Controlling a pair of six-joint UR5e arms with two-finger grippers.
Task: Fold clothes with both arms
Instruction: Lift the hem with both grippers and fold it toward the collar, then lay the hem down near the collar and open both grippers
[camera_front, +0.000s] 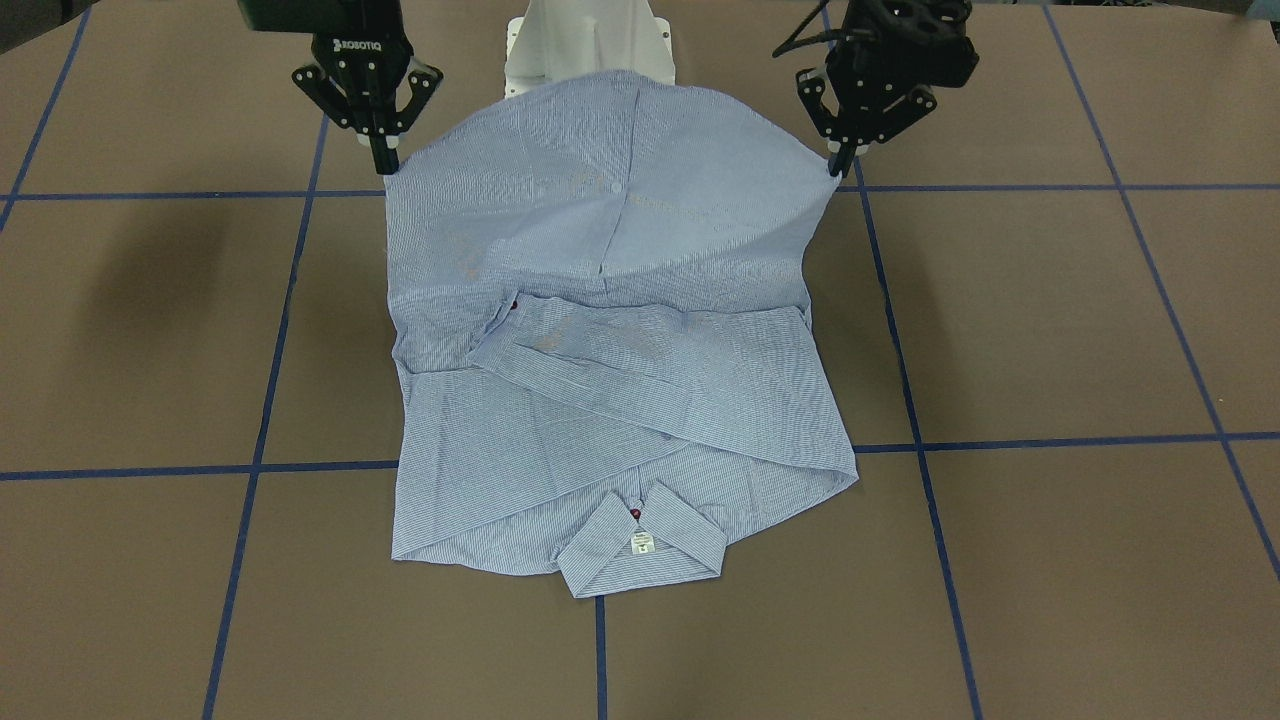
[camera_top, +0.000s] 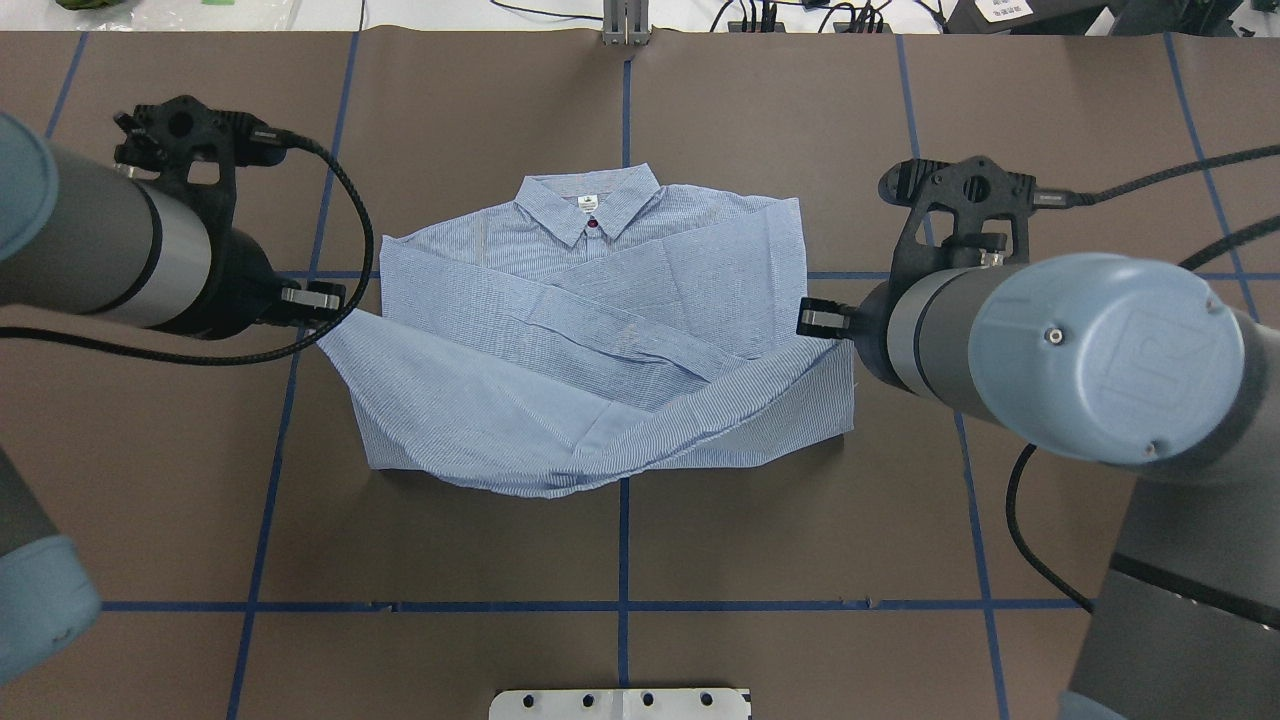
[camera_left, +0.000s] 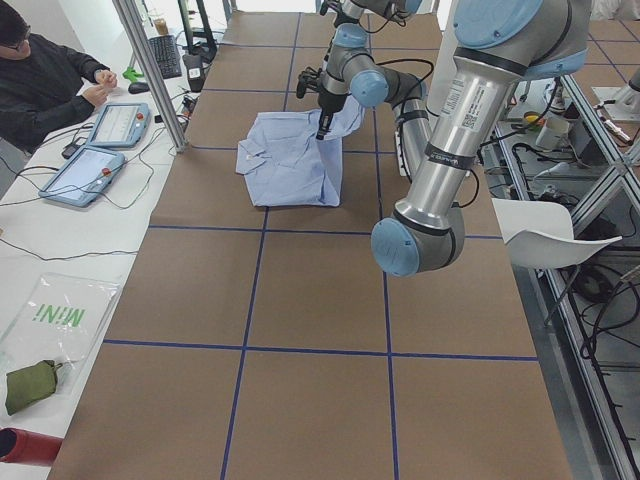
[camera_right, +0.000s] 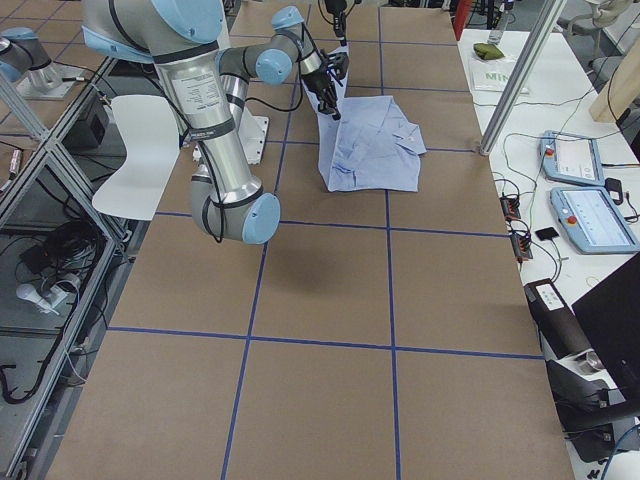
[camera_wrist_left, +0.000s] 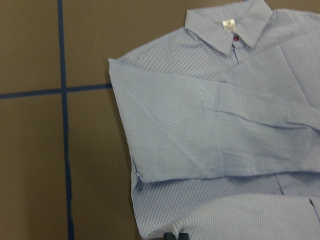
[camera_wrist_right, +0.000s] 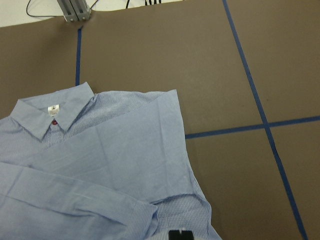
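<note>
- Shirt: light blue with fine white stripes; lies on the table at frame centre, sleeves crossed over the body, collar at lower centre.
- Neck label: white; print too small to read. A dark red button sits just above it.
- Right gripper, upper left of the front view: fingers pinched on one hem corner, held off the table; housing reads "ROBOTIQ".
- Left gripper, upper right: fingers pinched on the other hem corner; the hem spans between the two grippers.
- Joint cap, right of the overhead view: embossed "UR" mark.
- Clear bag, lower left of the left side view: green "MINI".
</note>
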